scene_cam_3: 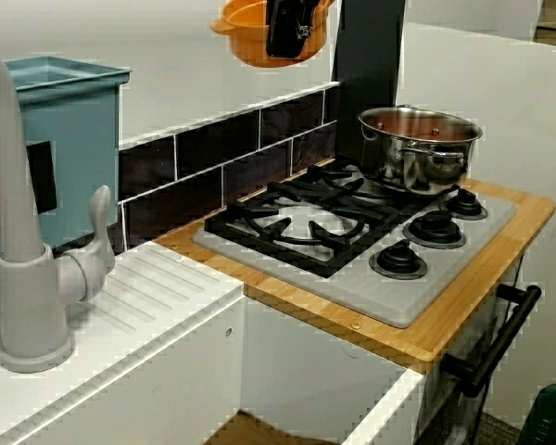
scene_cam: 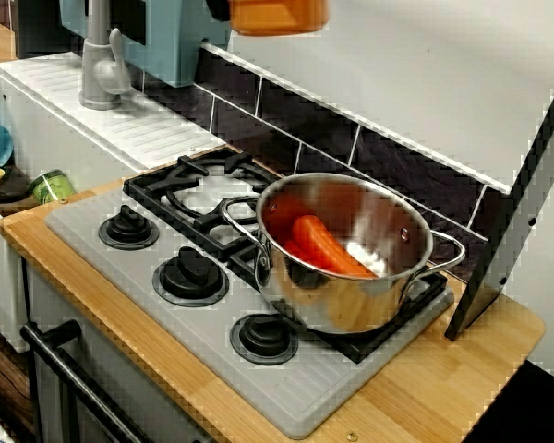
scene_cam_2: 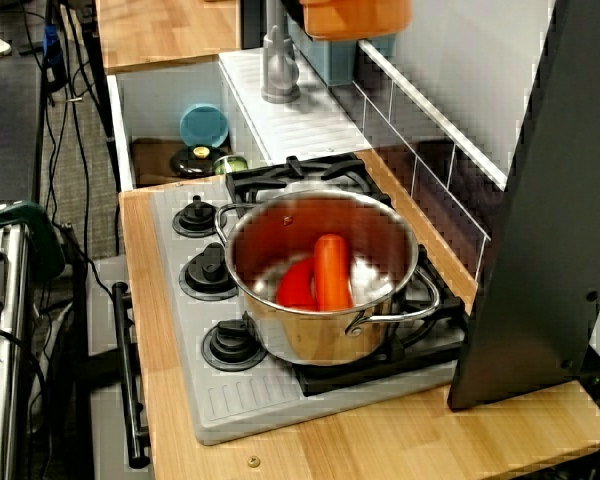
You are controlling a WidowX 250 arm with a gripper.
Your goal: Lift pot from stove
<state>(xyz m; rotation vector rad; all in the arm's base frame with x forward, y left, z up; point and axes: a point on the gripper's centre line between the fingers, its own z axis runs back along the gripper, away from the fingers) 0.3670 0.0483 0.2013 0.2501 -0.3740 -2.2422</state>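
Small round orange pot, tab handle visible, hangs high above stove; dark gripper closed over its rim, gripping it

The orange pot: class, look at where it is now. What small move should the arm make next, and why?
Probably just hold it steady, or ease sideways toward a spot to set it down. The pot already hangs high above the stove, gripped at its rim by the gripper, well away from the steel pot.
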